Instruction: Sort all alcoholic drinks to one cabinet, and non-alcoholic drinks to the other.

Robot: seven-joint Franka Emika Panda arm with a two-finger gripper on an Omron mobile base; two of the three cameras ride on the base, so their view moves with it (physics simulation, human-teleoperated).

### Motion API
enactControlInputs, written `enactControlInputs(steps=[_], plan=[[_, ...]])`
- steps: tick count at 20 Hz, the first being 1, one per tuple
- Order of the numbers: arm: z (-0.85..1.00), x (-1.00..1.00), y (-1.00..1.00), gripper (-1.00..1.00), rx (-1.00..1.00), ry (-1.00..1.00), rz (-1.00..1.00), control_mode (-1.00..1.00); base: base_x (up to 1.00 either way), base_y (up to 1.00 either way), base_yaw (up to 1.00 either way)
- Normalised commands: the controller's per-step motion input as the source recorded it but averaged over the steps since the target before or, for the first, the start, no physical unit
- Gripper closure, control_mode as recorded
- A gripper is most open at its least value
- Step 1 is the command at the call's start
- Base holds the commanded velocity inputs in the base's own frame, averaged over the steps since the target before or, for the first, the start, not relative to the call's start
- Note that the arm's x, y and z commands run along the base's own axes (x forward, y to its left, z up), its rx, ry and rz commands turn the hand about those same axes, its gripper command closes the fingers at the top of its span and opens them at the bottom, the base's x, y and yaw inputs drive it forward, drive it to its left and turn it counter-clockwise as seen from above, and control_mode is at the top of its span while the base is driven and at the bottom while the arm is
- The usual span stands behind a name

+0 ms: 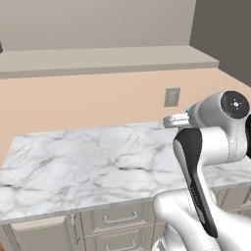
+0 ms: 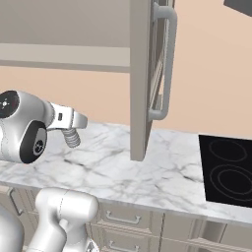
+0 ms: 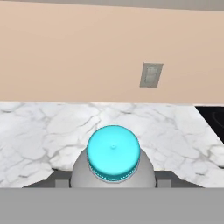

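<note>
Above the marble counter (image 1: 73,162) | gripper (image 3: 113,186) clamps the grey teal-capped bottle (image 3: 113,158), held aloft | open cabinet door (image 2: 147,74) to the right | sorting underway: this non-alcoholic drink isn't shelved yet.

I see a white marble counter (image 1: 73,157) running along a peach wall (image 1: 88,98), with a grey outlet plate (image 1: 172,97) set in that wall. Pale drawers (image 1: 117,218) with bar handles sit under the near edge. An upper cabinet door (image 2: 147,78) hangs open over the counter, and a black cooktop (image 2: 229,170) lies at the right.
</note>
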Motion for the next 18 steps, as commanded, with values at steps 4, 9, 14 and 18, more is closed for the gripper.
enactControlInputs(steps=[4, 9, 14, 18], plan=[[0.00, 0.00, 0.00, 1.00, 0.00, 0.00, 0.00, 1.00, 0.08, 0.15, 0.00], [0.00, 0.00, 0.00, 1.00, 0.00, 0.00, 0.00, 1.00, 0.01, 0.08, 0.00], [0.00, 0.00, 0.02, 1.00, 0.00, 0.00, 0.00, -1.00, 0.00, 0.05, 0.00], [0.00, -0.08, 0.09, 1.00, 0.00, 0.00, 0.00, -1.00, 0.00, 0.00, 0.00]])
